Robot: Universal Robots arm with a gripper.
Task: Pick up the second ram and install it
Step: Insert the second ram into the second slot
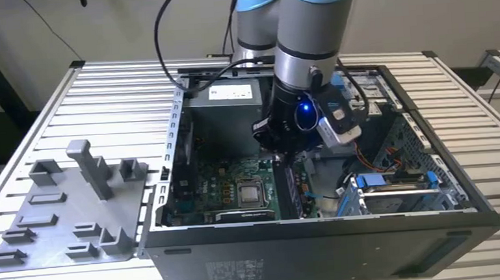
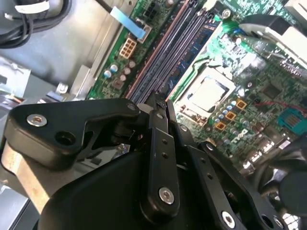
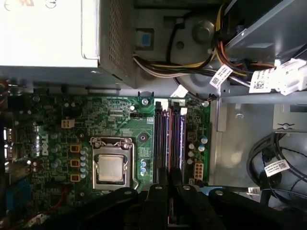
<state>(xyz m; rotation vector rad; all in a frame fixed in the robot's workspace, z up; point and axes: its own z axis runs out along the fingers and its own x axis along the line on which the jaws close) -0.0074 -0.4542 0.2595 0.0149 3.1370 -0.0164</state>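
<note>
The second ram shows as a thin dark blue-purple strip, edge-on, standing in a memory slot of the green motherboard inside the open computer case. My gripper is low over that slot, with its black fingers drawn together on the strip's edge. A like strip stands in the neighbouring slot. In the exterior view the gripper hangs just above the row of slots, beside the processor socket.
A grey plastic holder plate with upright blocks lies on the slatted table at the exterior view's left. The power supply and cable bundles crowd one end of the slots. A drive cage is at the exterior view's right.
</note>
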